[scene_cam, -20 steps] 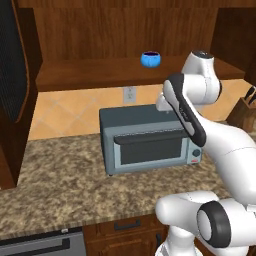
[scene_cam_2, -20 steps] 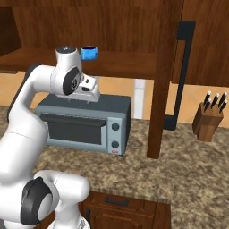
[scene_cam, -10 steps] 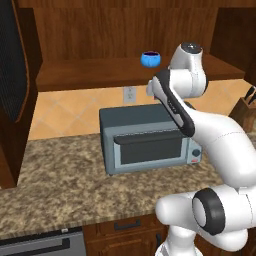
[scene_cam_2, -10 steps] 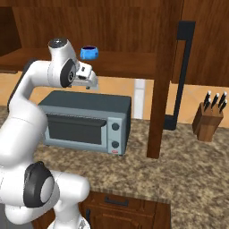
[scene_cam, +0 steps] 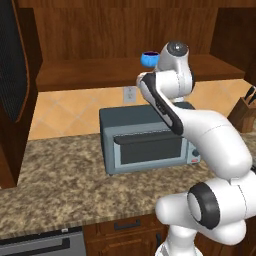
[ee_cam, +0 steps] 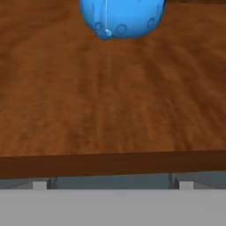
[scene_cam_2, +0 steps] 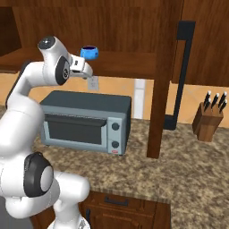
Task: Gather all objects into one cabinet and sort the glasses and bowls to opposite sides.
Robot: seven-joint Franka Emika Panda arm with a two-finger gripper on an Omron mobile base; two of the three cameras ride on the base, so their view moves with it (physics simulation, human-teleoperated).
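Note:
A small squat blue round vessel [scene_cam: 148, 59] [scene_cam_2: 90, 52] with a dark rim stands on the cabinet's wooden shelf [scene_cam: 85, 75] [scene_cam_2: 127, 65]. In the hand view the blue vessel [ee_cam: 121, 17] sits straight ahead at the top, a short way back from the shelf's front edge [ee_cam: 110, 162]. My gripper [scene_cam_2: 87, 71] [ee_cam: 112, 183] is open and holds nothing. It is level with the shelf's edge, in front of the vessel and apart from it. The cabinet door [scene_cam_2: 165, 67] with its black bar handle [scene_cam_2: 182, 76] stands open at the right. Any other glasses and bowls are out of view.
A grey toaster oven [scene_cam: 145, 145] [scene_cam_2: 85, 123] stands on the granite counter [scene_cam: 60, 180] below my arm. A knife block [scene_cam_2: 210, 120] [scene_cam: 247, 112] is at the right. Another open door [scene_cam: 15, 75] hangs at the far left.
My arm has lifted the hand from just above the toaster oven to the shelf's level, closer to the blue vessel. The gripper has stayed open.

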